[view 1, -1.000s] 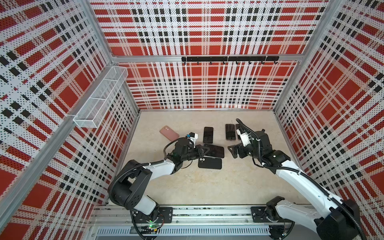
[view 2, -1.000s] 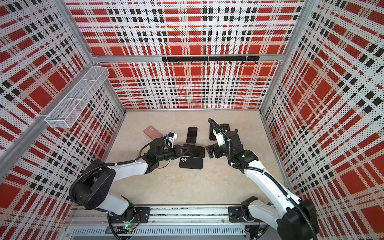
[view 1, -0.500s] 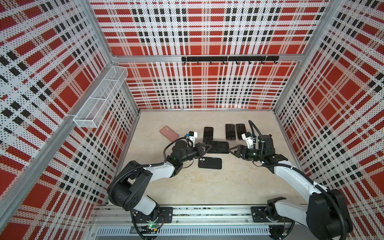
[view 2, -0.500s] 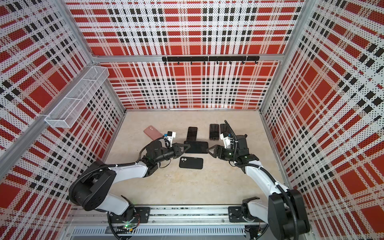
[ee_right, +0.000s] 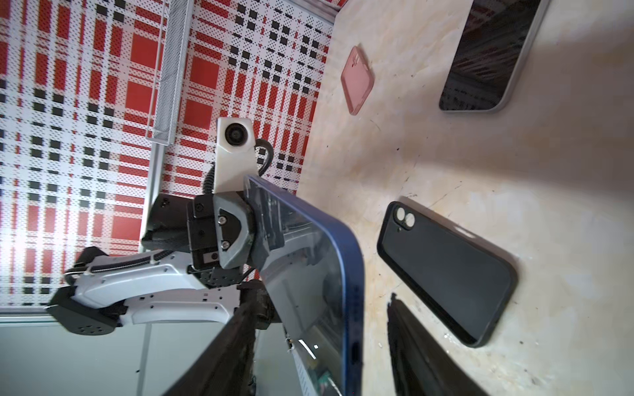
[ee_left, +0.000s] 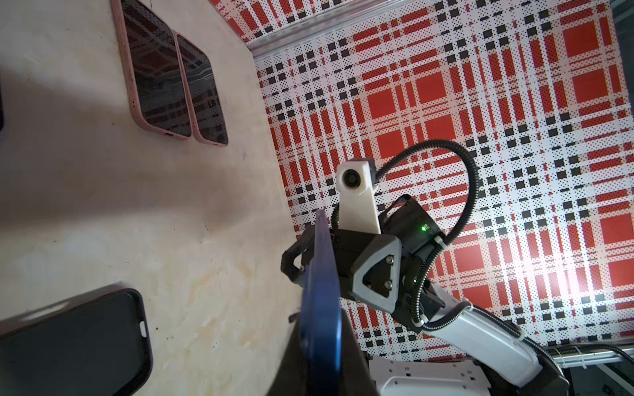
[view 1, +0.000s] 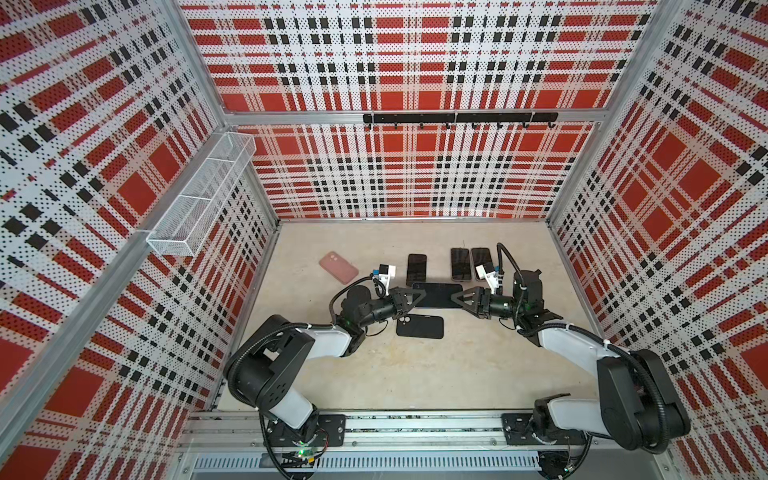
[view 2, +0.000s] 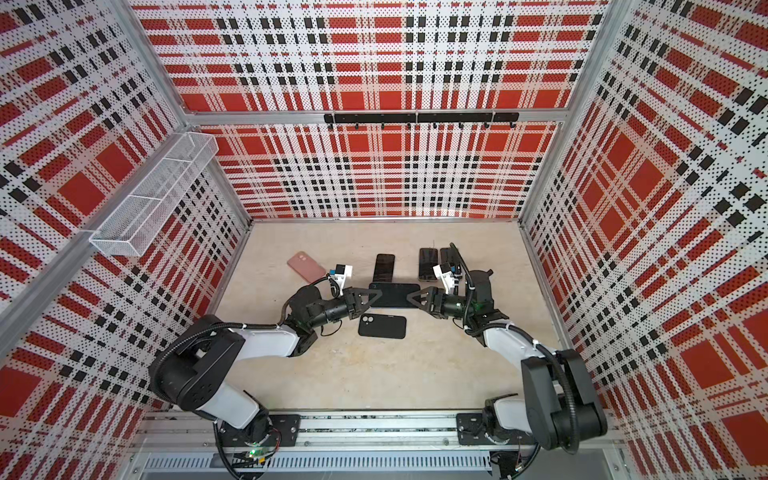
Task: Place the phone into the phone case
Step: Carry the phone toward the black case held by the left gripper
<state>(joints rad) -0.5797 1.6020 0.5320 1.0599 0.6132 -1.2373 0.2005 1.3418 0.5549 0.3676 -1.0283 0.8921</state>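
Phone (view 1: 436,295), blue-edged with a dark screen, is held clear of the counter (view 1: 415,374) and spans the gap between the two hands. It sits just behind the black case (view 1: 419,327).

Red, white and black plaid walls (view 1: 415,174) close in the pale, scuffed counter on three sides. A white wire basket (view 1: 199,195) hangs on the left wall, and a black hook rail (view 1: 457,118) runs along the back one.

The left hand (view 1: 417,297) is pressed together on the phone's left end, pinching it; the right wrist view shows its pads on the two faces of the phone (ee_right: 308,274). The right hand (view 1: 457,300) stands spread around the other end. In the right wrist view one of its fingers (ee_right: 422,353) stands apart from the phone's edge, with bare counter showing between them.

The black case lies flat, back up, with its two round camera openings toward the left arm. It touches neither hand.

Behind the held phone, a bare phone (view 1: 417,268) lies screen up. To its right, two cased phones (view 1: 460,264) in pink shells lie side by side, touching. A pink case (view 1: 338,268) lies alone at the back left, back up and angled.

Any lettering on phones or cases is too small to read.
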